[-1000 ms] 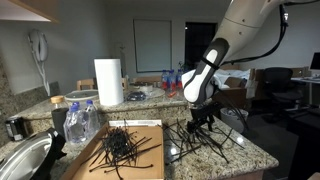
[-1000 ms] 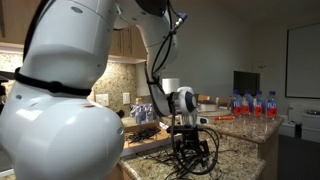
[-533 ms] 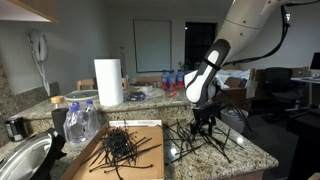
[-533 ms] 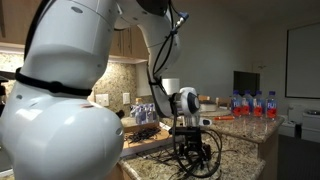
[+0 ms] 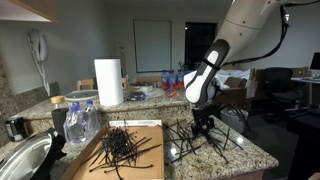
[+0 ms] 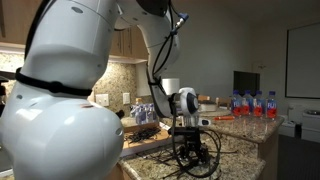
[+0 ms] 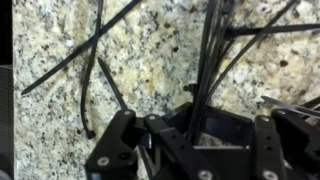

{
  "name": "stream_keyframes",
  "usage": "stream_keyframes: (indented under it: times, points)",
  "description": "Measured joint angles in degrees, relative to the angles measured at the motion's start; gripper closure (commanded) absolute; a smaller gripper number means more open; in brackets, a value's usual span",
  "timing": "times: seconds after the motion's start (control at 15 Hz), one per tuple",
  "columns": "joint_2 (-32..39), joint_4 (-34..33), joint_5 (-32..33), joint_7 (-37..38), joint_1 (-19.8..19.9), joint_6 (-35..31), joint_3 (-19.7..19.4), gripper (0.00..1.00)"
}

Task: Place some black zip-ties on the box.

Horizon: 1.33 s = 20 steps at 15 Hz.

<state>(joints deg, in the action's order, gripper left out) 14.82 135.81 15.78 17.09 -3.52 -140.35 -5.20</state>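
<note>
The gripper stands low over the zip-tie-strewn granite of the bench, toward the end farthest from the metal basin and not far from the near edge. Over the last second it has eased down only a little, and it has not moved sideways toward the box. In the wrist view its fingers look drawn in on a bunch of zip-ties. The strands meet between them and fan out from that spot, which reads as a pinch, though the pads themselves are hard to make out. In both exterior views the same bunch splays out beneath the gripper like legs, with the tips resting on the stone. Many stray ties lie loose on the granite beside it. The box lies flat along the near edge, closer to the basin end, and it already holds a pile of zip-ties. So part of the job looks done, and this bunch seems to be a further load. The small drop suggests the grip is being settled rather than the carry begun. The lift and the move along the near edge to the box are probably still to come, and long strands could snag or slip free on the way.
</note>
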Motion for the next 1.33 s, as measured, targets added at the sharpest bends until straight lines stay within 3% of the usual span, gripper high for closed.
stream_keyframes:
  times: [0.47,1.33]
  points:
    - [-1.0,0.0,0.0,0.0,-0.3,0.0,0.4,1.0]
    - [-11.5,0.1,0.5,-1.0,-0.6,0.6,4.4,1.0]
